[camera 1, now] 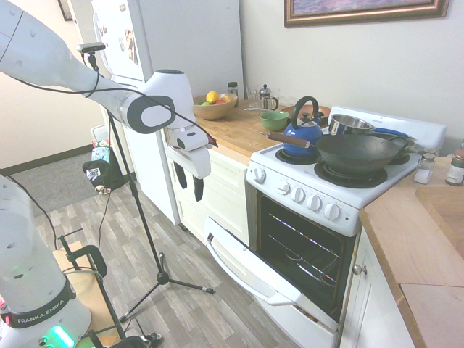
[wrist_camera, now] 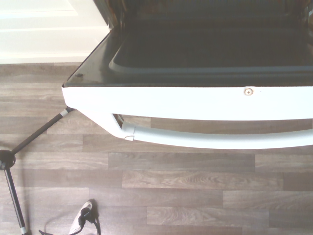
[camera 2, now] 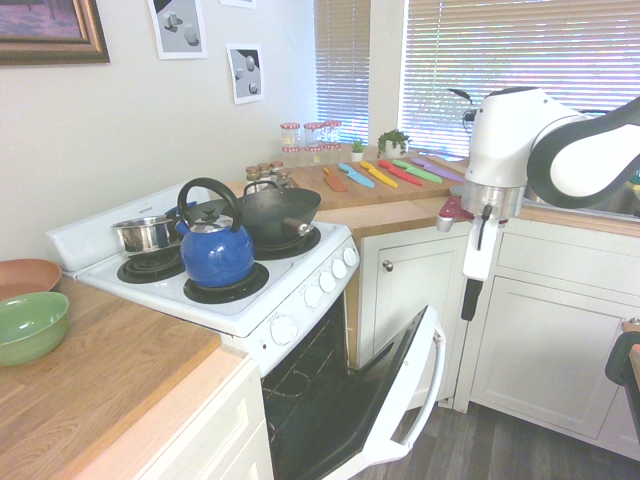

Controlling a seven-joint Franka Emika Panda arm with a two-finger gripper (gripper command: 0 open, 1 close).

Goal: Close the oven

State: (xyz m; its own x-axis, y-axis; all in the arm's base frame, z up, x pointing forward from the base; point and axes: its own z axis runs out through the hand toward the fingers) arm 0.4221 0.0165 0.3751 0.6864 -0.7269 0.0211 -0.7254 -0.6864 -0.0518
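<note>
The white oven stands between cream cabinets with its drop-down door hanging partly open, and the dark racked cavity shows. The door's white bar handle faces the floor side. My gripper hangs in the air above and out from the door's free edge, at about countertop height, touching nothing. Its two dark fingers stand apart with nothing between them. The wrist view looks straight down on the door's top edge and handle.
A blue kettle, a black wok and a small pot sit on the burners. Cream cabinets flank the oven. A fridge stands at the counter's far end. Wood-look floor lies under the door.
</note>
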